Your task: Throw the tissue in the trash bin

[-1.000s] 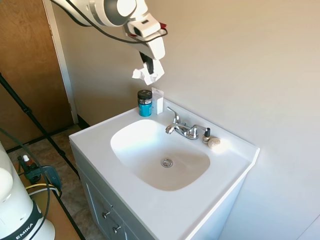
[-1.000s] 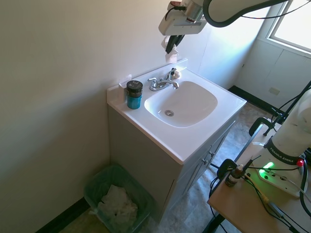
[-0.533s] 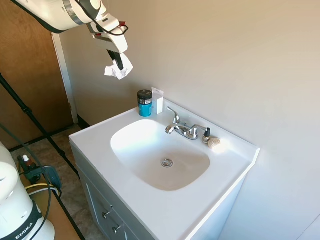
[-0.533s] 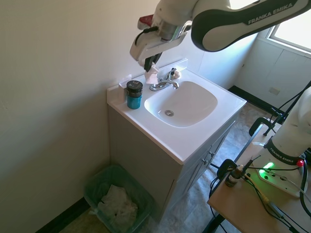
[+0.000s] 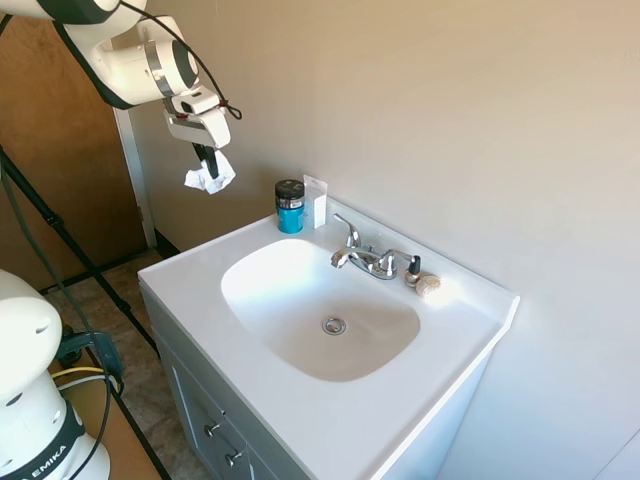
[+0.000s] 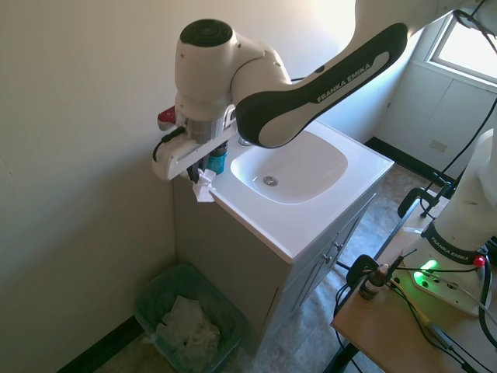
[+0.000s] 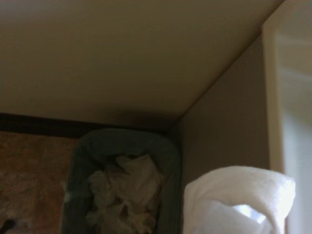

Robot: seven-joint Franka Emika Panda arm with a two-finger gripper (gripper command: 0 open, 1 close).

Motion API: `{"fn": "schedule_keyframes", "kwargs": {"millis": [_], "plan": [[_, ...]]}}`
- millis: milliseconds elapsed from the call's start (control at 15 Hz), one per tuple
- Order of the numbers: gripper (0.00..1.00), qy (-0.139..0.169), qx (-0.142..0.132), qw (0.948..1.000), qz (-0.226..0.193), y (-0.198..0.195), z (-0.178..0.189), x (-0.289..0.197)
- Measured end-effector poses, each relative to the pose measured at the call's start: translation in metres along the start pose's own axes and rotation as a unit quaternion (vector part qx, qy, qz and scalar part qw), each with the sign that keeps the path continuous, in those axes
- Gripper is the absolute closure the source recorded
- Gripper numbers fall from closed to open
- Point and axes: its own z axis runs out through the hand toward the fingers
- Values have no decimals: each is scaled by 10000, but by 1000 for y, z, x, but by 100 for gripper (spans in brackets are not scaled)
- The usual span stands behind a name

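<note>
Gripper [image 5: 208, 163] clamped on tissue [image 5: 210, 179], fingers pointing down. Tissue hangs from fingertips, crumpled, in air; also visible in second exterior view [image 6: 204, 186] and close up in wrist view [image 7: 239, 202]. Positioned past end of vanity [image 6: 303, 225], beyond counter edge, near wall. Bin [image 6: 159, 291] on floor below, beside vanity, well under tissue; already holds crumpled white paper. Blue jar [image 5: 290, 206] on counter corner, near gripper.
</note>
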Motion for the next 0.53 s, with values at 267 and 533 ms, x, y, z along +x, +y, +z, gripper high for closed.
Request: {"fn": "schedule_keyframes", "kwargs": {"millis": [267, 533], "plan": [[100, -392, -307, 9987, 48, -7, 62, -4], [0, -472, -487, 9976, -151, -17, 112, -33]]}}
